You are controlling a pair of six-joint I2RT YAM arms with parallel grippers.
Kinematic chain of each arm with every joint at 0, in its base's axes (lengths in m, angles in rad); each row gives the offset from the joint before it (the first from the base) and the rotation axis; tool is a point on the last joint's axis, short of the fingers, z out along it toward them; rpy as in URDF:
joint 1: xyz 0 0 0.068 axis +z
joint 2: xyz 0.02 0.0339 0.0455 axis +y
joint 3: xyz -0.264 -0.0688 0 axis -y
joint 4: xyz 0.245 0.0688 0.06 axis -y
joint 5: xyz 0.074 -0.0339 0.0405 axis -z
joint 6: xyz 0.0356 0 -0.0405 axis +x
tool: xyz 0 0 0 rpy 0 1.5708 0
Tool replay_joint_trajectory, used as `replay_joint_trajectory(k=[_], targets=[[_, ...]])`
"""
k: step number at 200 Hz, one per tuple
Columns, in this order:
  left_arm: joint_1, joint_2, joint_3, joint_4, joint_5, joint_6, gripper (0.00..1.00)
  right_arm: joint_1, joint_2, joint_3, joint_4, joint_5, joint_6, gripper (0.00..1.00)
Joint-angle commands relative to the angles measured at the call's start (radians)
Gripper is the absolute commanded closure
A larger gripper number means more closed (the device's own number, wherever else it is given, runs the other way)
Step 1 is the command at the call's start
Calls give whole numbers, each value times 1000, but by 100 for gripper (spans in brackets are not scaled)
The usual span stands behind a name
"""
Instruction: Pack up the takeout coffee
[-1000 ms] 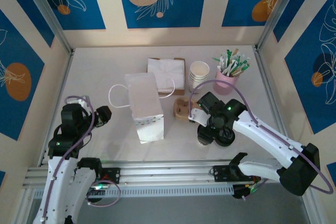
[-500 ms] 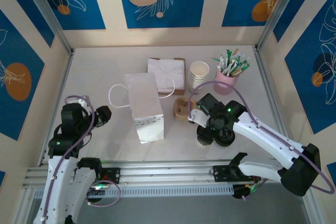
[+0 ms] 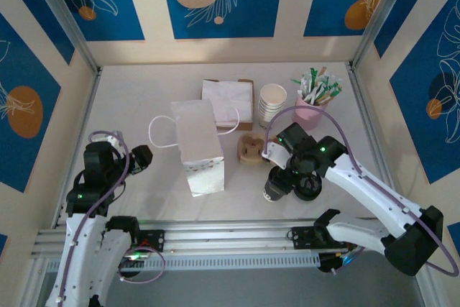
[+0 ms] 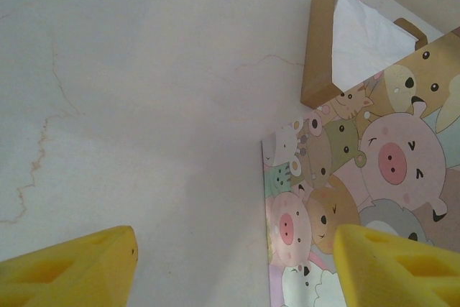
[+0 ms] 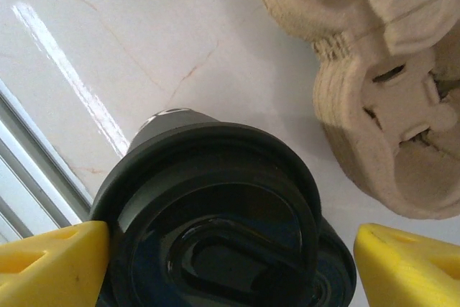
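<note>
Takeout coffee point(image 3: 274, 189) is on the worktop point(image 3: 136, 98), near the front edge, right of the paper bag point(image 3: 196, 145) and just beside the pulp carrier point(image 3: 249, 150).
> And the right end effector point(image 5: 230, 253)?
Straddling the cup. Fingers point(image 5: 50, 267) are spread wide, one each side of the black lid point(image 5: 215, 199), close against its rim. Can't tell whether it's pinching or clear.
> Cup upright?
Not sure. The wrist view shows a bit of cup wall beyond the lid, so it may be leaning.
> Left side?
The left end effector point(image 4: 233, 260) is released, with nothing between its fingers. It's off to the left of the bag, looking at the cartoon-print side.
> So which step?
I'd call it the pick of the coffee. Nothing is packed yet: the cup is on the worktop, not in the carrier or the bag.
> Next move?
My read: a firm squeeze on the cup body under the lid so the lid doesn't pop. Then a level lift and a short carry left. Can't say whether carrier or bag comes first.
> Risk?
Tipping the cup. The carrier also sits close, so watch clearance on the lift.
</note>
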Motion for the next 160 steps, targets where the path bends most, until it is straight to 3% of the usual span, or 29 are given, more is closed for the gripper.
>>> replay_joint_trajectory(k=[1,22,50,99,160], targets=[[16,3,-7,22,16,10,28,9,8,36,-34,3,2,10],[15,3,-7,22,15,8,28,0,-32,46,-2,-128,9,9],[17,5,-7,21,14,8,28,42,-1,34,-46,2,-19,8],[17,5,-6,20,13,8,28,49,0,43,-28,-86,34,6],[19,5,-6,20,15,8,28,42,-99,100,70,111,55,1]])
